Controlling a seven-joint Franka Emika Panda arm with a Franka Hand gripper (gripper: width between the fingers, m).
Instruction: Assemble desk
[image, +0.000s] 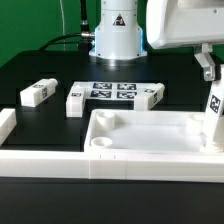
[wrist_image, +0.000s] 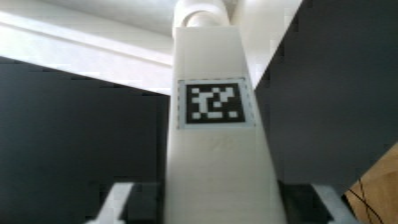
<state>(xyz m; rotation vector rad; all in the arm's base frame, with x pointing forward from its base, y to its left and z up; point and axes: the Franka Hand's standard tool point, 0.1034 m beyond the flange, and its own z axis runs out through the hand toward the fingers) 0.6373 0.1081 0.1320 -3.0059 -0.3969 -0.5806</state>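
The white desk top (image: 140, 152) lies rim-up at the front of the exterior view, with a round socket (image: 101, 143) in its near left corner. My gripper (image: 210, 72) is shut on a white square leg (image: 214, 112) with a black-and-white tag and holds it upright over the top's right corner. In the wrist view my gripper (wrist_image: 217, 208) grips the leg (wrist_image: 217, 150) between both fingers (wrist_image: 128, 205), and the leg's far end reaches the white top (wrist_image: 210, 14). Whether it sits in a socket is hidden. Three more legs lie on the black table: one (image: 37, 93), another (image: 76, 99), a third (image: 152, 95).
The marker board (image: 112, 90) lies flat between two of the loose legs. A low white border rail (image: 35, 160) runs along the front and the exterior view's left (image: 5, 125). The robot's base (image: 116, 35) stands at the back, with cables to its left.
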